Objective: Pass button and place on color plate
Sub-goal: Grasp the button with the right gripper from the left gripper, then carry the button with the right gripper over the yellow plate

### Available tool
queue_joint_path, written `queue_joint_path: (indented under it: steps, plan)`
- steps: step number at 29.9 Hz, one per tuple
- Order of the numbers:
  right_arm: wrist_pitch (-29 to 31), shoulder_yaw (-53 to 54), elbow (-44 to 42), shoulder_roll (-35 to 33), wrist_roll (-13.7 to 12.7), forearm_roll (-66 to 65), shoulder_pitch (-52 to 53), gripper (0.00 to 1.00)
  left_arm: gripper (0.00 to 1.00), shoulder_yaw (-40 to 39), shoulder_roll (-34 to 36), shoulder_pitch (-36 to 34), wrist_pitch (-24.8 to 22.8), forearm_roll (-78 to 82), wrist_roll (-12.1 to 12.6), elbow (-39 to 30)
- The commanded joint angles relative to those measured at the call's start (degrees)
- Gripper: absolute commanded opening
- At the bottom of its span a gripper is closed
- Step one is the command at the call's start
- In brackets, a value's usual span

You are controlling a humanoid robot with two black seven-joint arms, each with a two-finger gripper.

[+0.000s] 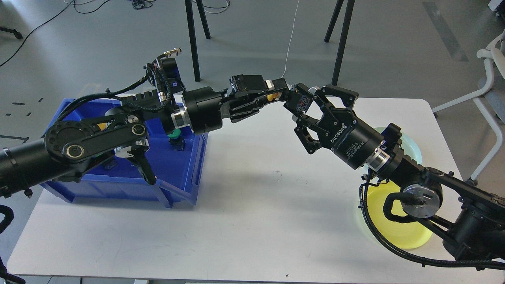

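Note:
A button with a yellow cap and a dark body with blue parts is held in the air above the table's far middle. My left gripper is shut on it from the left. My right gripper has come in from the right, with its fingers closed in above and below the button's body. A yellow plate lies at the front right, partly hidden by my right arm. A pale cyan plate lies behind it.
A blue bin stands at the table's left, with a green button and other parts inside, largely hidden by my left arm. Stand legs rise beyond the table's far edge. A chair is at the right.

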Motion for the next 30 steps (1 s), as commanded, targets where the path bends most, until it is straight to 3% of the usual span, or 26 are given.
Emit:
queue_joint_path:
  steps: [1,3,10,16,20,24,27,30]
  plan:
    - [0.0,0.0,0.1,-0.5,-0.1,0.0,0.0,0.05,0.27,-0.3,-0.1,0.1,-0.7,-0.3,0.0,0.4]
    - [0.0,0.0,0.1,-0.6,-0.2,0.0,-0.1,0.04,0.47,-0.4,-0.3,0.2,-0.6,-0.4,0.0,0.6]
    - [0.0,0.1,0.4,-2.0,-0.6,0.0,-1.0,0.02,0.69,-1.9,-0.3,0.9,-0.7,-0.4,0.0,0.6]
    - [0.4,1.4,2.7,-9.4,-0.3,0.2,-6.4,0.01,0.72,-1.9,-0.3,1.0,-0.7,-0.4,0.0,0.6]
    - [0.2,4.1,5.6,-17.8,0.5,0.2,-12.8,0.01,0.73,-2.0,-0.3,1.0,-0.6,-0.4,0.0,0.7]
    - [0.2,4.7,4.3,-23.6,3.6,0.1,-21.7,0.01,0.73,-2.0,-0.3,1.0,-0.6,-0.4,0.0,0.7]
    - [0.5,4.6,2.9,-25.4,7.5,0.0,-27.8,0.01,0.73,-2.0,-0.3,1.0,-0.6,-0.4,0.0,0.7]
    - [0.5,4.4,0.6,-25.7,8.1,0.0,-32.4,0.01,0.73,-2.0,-0.4,1.0,-0.5,-0.5,0.0,0.7]
